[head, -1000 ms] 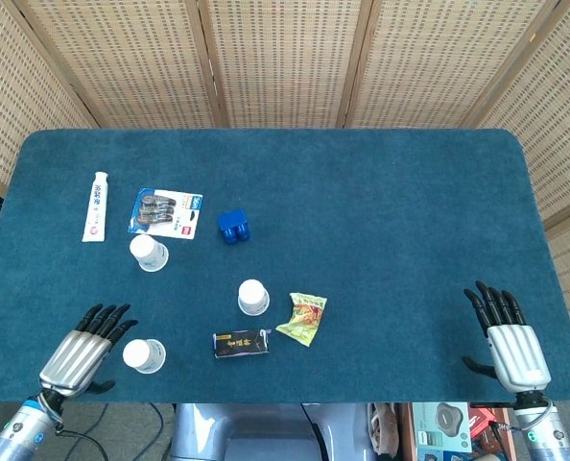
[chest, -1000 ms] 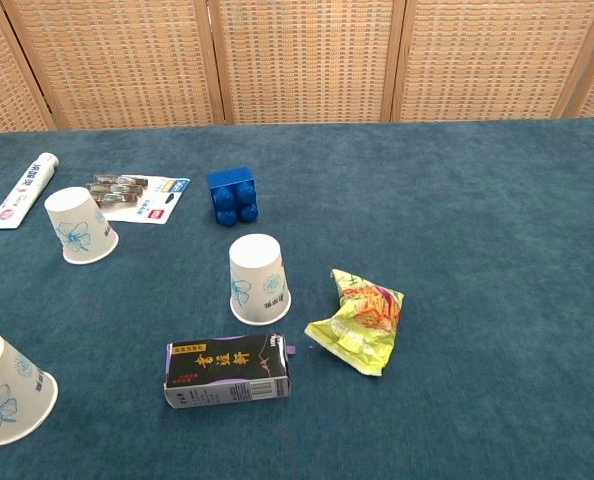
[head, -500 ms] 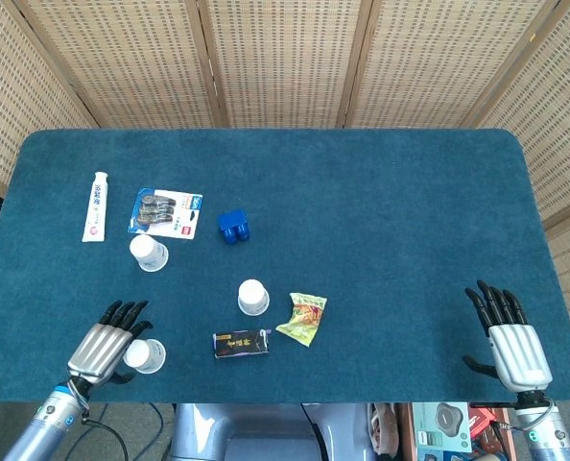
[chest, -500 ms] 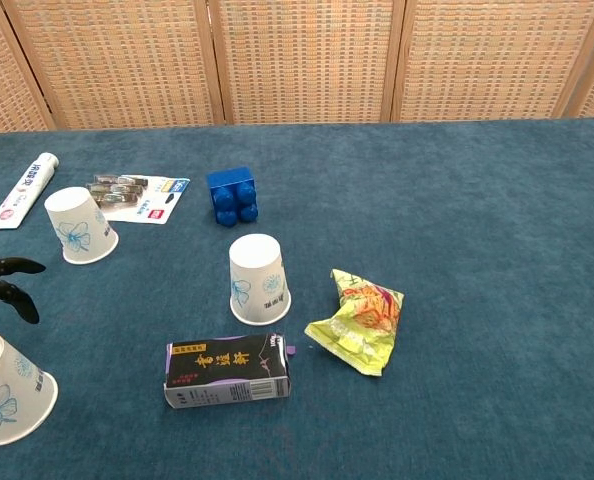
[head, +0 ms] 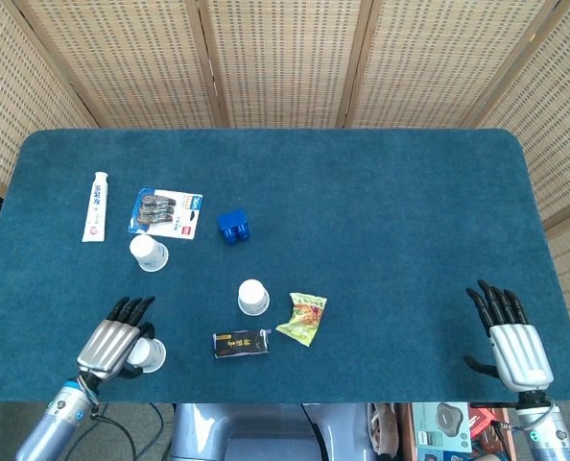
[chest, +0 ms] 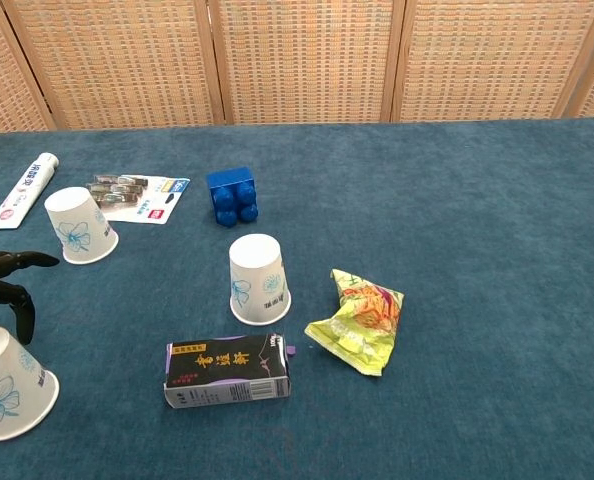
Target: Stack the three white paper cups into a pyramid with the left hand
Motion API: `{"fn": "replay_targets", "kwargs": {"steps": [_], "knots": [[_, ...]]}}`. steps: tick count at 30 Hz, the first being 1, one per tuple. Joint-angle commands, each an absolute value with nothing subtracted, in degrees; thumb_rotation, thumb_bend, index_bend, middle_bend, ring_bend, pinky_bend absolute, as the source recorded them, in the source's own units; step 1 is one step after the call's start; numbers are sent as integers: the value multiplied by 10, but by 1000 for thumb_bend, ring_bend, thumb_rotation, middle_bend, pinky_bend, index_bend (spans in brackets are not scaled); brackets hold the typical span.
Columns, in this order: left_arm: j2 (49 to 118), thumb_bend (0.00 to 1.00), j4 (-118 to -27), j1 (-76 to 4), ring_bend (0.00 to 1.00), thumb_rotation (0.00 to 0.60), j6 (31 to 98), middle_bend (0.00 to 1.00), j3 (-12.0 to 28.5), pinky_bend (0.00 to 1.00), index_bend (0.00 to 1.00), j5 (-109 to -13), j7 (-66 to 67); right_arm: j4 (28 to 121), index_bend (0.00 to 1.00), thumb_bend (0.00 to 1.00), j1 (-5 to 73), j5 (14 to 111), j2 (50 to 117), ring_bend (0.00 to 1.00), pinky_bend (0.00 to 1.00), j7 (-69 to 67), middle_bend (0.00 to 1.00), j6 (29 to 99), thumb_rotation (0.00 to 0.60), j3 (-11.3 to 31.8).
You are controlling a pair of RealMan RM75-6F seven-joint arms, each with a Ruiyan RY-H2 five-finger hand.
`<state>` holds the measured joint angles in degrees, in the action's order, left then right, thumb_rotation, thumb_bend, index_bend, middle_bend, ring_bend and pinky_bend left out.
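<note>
Head and chest views, table [head: 381, 240] covered in blue cloth. I see 3 white paper cups, all upside down: the near cup [head: 149, 354] at the front left, the far cup [head: 149, 253] just below the battery pack [head: 165, 211], and the middle cup [head: 253, 297] between the blue block [head: 233, 227] and the black carton [head: 241, 342]. My left hand [head: 112, 340] sits over the near cup with fingers [chest: 7, 262] spread; I cannot tell whether it grips the cup. My right hand [head: 506, 336] rests released, fingers apart, at the front right. A snack packet [head: 302, 318] lies beside the carton; a toothpaste tube [head: 94, 206] lies far left.
</note>
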<state>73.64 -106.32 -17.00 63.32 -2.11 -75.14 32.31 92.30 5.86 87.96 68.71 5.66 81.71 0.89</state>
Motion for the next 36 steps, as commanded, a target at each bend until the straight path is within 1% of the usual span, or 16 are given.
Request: {"fn": "replay_targets", "kwargs": {"steps": [1,13,21,25,26,29,36], "knots": [[733,147,-1065,-171,0,600,637,0,-20,0,433,-753,318,923,0,0,59,879,687,0,0,56,0,817,600,9],[722,162,-1071,-184,0,600,646,0,-8,0,462,-748,302,922,0,0,58,879,687,0,0,54,0,819,600,10],[700,163,-1090,-207,0,600,647,0,23,0,462,-723,314,921,0,0,58,878,687,0,0,54,0,818,600,11],[689,163,-1097,-233,0,600,635,0,50,0,462,-686,336,922,0,0,58,878,687,0,0,54,0,818,600,11],[688,163,-1094,-249,0,600,624,0,67,0,462,-660,347,922,0,0,58,877,686,0,0,53,0,819,600,11],[691,163,-1085,-283,0,600,604,0,92,0,462,-598,374,922,0,0,57,876,685,0,0,49,0,820,600,12],[711,163,-1062,-337,0,600,590,0,119,0,463,-508,416,921,0,0,58,875,683,0,0,44,0,817,600,13]]}}
